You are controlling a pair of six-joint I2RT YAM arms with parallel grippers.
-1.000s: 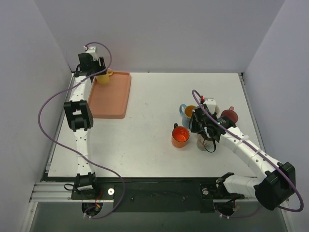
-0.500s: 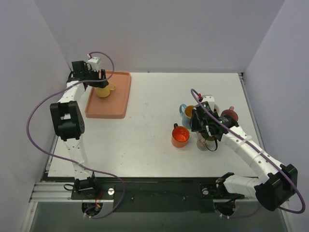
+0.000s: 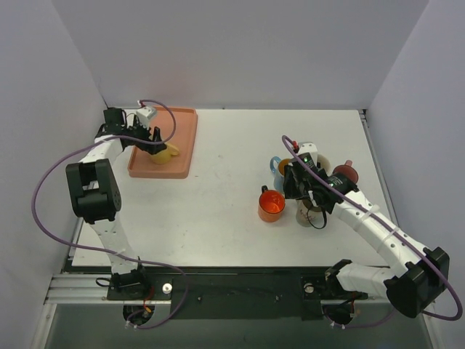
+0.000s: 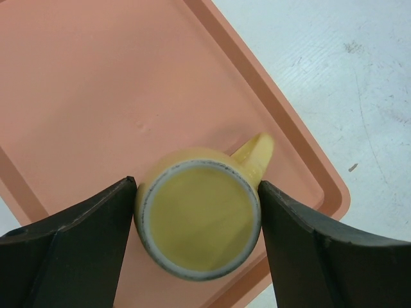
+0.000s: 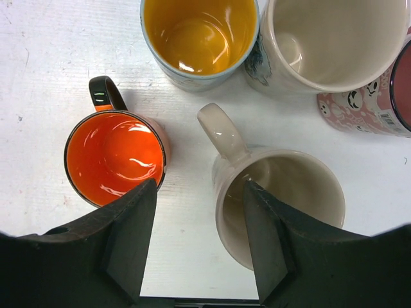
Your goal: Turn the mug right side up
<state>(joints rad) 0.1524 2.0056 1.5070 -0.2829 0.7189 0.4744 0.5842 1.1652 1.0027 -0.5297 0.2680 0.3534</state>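
Observation:
A yellow mug is held over the orange tray, its flat grey-ringed base facing the wrist camera and its handle pointing to the tray's right rim. My left gripper's fingers are on the mug's sides. In the top view the left gripper and the mug are above the tray's near middle. My right gripper is open, above an upright orange mug and an upright cream mug; its right finger overlaps the cream mug's rim.
A blue mug with a yellow inside, a white mug and a pink patterned mug stand upright just beyond the right gripper. This cluster sits at the table's right middle. Walls close in the left, back and right sides.
The left arm has carried the yellow mug from the tray's far left corner toward the tray's near middle. The right gripper has shifted only slightly.

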